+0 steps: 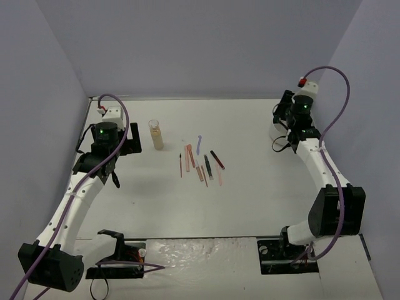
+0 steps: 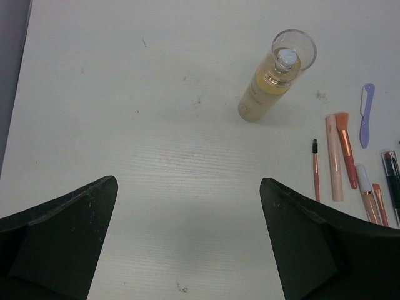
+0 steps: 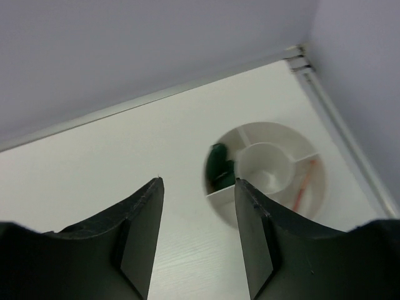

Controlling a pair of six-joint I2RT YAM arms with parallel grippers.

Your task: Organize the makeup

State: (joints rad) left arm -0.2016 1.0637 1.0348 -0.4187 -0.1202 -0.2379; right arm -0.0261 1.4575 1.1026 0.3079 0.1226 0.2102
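Several thin makeup sticks (image 1: 201, 164) lie side by side at the table's middle: pink, red, black and lilac. In the left wrist view they sit at the right, among them a pink stick (image 2: 335, 159) and a lilac one (image 2: 366, 112). The clear bottle of beige liquid (image 1: 156, 135) stands upright left of them (image 2: 272, 78). My left gripper (image 1: 125, 147) is open and empty (image 2: 189, 181), just short of the bottle. My right gripper (image 1: 281, 120) is open and empty (image 3: 199, 184) above the white divided bowl (image 3: 222, 203). The bowl holds dark green discs (image 3: 219, 165) and a pink stick (image 3: 303, 184).
The bowl (image 1: 275, 129) sits at the back right, mostly hidden by the right arm. Lilac walls close the table at left, back and right. A purple cable loops over each of my white arms.
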